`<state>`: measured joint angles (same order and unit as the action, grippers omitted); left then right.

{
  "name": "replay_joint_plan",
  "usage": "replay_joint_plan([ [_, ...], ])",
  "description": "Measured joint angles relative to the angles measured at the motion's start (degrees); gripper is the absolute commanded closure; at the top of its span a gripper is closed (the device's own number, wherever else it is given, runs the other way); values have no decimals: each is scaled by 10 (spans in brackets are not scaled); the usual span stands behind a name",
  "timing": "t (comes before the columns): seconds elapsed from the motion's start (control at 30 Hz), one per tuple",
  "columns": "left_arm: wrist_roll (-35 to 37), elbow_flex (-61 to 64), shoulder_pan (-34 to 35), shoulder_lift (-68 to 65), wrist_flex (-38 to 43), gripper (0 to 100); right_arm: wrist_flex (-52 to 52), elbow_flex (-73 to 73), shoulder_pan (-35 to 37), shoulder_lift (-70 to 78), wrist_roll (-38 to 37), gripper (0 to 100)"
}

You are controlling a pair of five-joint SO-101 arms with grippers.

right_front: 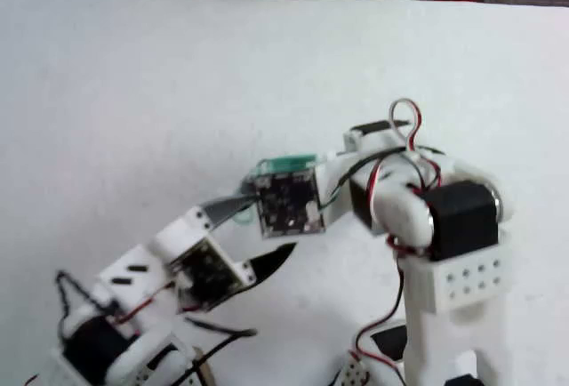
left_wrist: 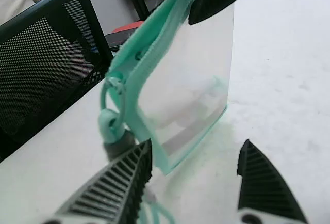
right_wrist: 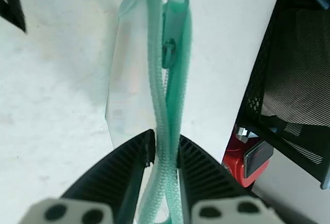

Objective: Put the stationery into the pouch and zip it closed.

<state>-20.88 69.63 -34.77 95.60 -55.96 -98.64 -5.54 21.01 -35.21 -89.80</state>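
A clear pouch (left_wrist: 191, 74) with a mint-green zipper (left_wrist: 149, 43) hangs upright above the white table (right_front: 133, 92). My right gripper (right_wrist: 165, 157) is shut on the zipper edge (right_wrist: 167, 110). In the high view the pouch (right_front: 286, 164) peeks out as a green strip behind the right wrist. My left gripper (left_wrist: 196, 177) stands open around the pouch's lower corner, and the green pull loop (left_wrist: 109, 121) hangs beside one finger (left_wrist: 129, 177). From above, the left gripper (right_front: 253, 235) sits just below the right wrist. A pale blurred shape (left_wrist: 193, 105) shows through the pouch; I cannot tell what it is.
A black mesh chair (left_wrist: 46, 64) and a red object (right_wrist: 240, 159) stand beyond the table's edge. Cables (right_front: 213, 328) trail near the arm bases at the front. The far and left parts of the table are bare white.
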Motion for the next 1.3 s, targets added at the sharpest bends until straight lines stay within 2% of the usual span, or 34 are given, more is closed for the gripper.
replay_joint_plan([
  [0.07, 9, 35, -1, -6, 52, 737, 0, 0, 21, -13, 4, 981],
  [0.17, 13, 47, -1, -9, 80, 737, 0, 0, 40, -27, 12, 981],
  [0.27, 15, 52, 0, -5, 87, 737, 0, -1, 52, -35, 21, 981],
  [0.57, 15, 57, 71, -9, 89, 736, 0, -1, 44, -37, 21, 981],
  [1.0, 15, 62, 113, -9, 105, 736, 0, -1, 40, -39, 21, 981],
  [1.3, 15, 88, 116, -9, 149, 736, 0, -1, 101, -58, 21, 981],
])
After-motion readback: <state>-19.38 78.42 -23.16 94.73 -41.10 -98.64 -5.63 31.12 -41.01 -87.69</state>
